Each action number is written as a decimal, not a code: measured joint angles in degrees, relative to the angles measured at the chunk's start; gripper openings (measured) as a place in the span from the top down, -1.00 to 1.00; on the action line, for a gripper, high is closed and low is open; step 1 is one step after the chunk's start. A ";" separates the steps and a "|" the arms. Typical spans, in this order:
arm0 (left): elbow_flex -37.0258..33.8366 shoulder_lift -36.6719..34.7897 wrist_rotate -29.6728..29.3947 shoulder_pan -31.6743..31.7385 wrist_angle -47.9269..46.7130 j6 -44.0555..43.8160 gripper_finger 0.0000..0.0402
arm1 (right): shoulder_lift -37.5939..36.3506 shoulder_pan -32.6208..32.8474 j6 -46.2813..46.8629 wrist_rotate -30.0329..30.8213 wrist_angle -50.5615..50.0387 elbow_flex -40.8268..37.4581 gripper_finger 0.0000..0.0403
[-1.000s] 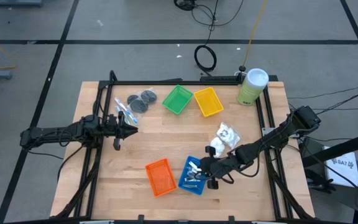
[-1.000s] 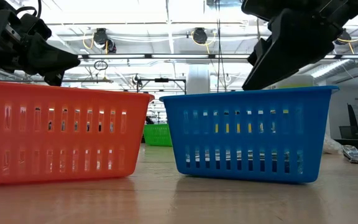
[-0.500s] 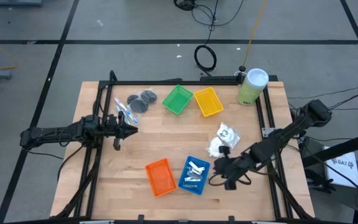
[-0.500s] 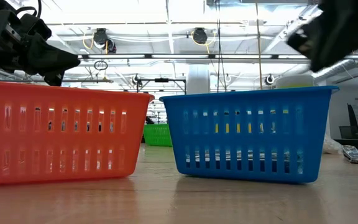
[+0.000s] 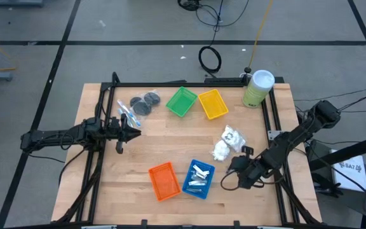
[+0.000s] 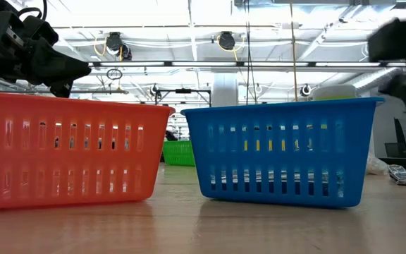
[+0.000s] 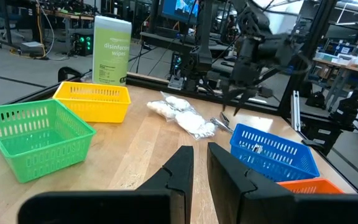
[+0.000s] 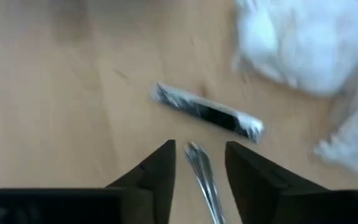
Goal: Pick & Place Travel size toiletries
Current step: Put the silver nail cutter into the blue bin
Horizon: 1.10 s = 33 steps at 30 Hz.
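Your table [image 5: 138, 152]: pale wood, matt, visibly grained. Your blue tray [image 6: 280, 152] and orange tray [image 6: 62, 152]: slotted plastic with a slight sheen. Silver tube [image 8: 207, 116]: shiny crinkled foil. White packets [image 7: 179, 115]: soft, glossy film. Gripper fingers [image 7: 225, 174]: matt black.

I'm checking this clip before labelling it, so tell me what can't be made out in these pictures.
- Blue tray contents: low view, its wall hides them.
- Silver foil tubes: high view, too small to count.
- Right gripper: low view, blurred, cut off by the edge.
- White packets: right wrist view, print blurred.
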 joint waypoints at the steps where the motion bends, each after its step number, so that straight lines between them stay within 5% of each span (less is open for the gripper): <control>1: 0.00 -0.02 0.00 -0.02 0.02 -0.02 0.78 | 0.00 0.44 0.68 -0.05 0.02 -1.10 0.26; 13: 0.00 -0.02 0.00 0.00 0.02 -0.02 0.78 | -0.32 3.36 9.78 -3.77 10.47 -14.60 0.13; 33: 0.00 -0.02 0.00 0.00 0.02 -0.01 0.78 | -0.02 3.25 12.21 -5.51 11.00 -15.30 0.68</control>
